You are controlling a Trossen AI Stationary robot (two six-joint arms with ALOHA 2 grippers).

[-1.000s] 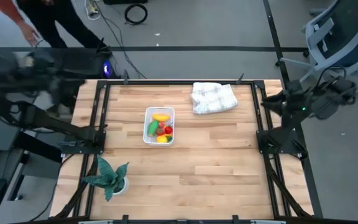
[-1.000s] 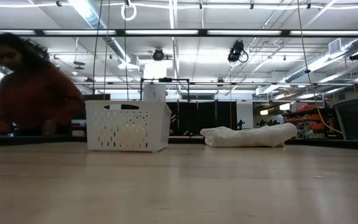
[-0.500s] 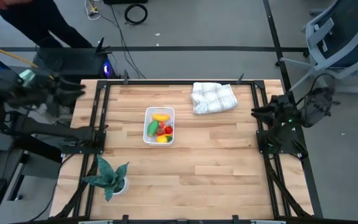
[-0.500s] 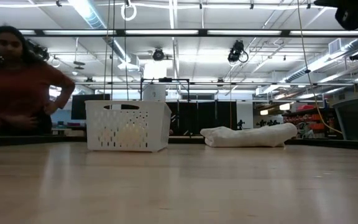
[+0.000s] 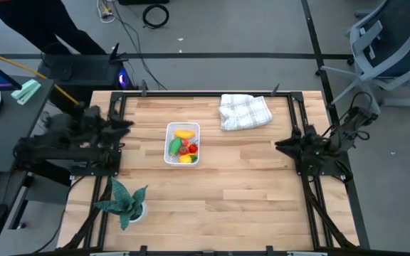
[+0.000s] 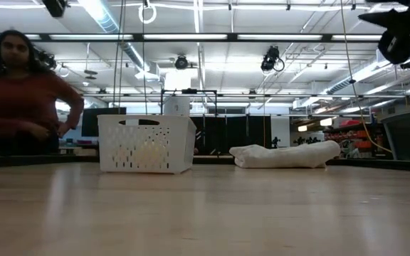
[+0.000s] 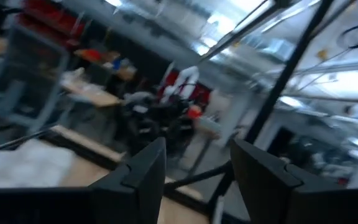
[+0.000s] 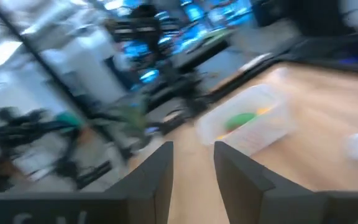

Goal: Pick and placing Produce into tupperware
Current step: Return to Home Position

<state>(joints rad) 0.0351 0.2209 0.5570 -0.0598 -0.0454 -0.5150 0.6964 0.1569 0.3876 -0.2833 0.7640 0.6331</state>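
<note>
The white tupperware (image 5: 198,127) stands on its base near the table's middle; the low view shows its perforated wall (image 6: 146,146), the right wrist view shows it blurred (image 8: 248,126). Inside lies the produce: a yellow banana (image 5: 184,133), a green piece (image 5: 174,147), small red ones (image 5: 191,148) and a yellow piece (image 5: 185,159). My left gripper (image 5: 128,125) hovers open over the table's left edge (image 7: 197,171). My right gripper (image 5: 277,146) hovers open at the right edge (image 8: 193,163), pointing toward the tupperware. Both touch nothing.
A white checked folded cloth (image 5: 244,112) lies near the far edge, right of the tupperware. A green plant in a white pot (image 5: 124,202) stands at the near left corner. Black frame rails (image 5: 299,128) line both sides. A person (image 6: 21,99) stands beyond the table's far left.
Both arms have swung in from outside the table. The left gripper has come toward the table's left edge and nearer. The right gripper has moved in over the right edge, toward the tupperware. The person beyond the table has straightened up. The tupperware and produce have stayed still.
</note>
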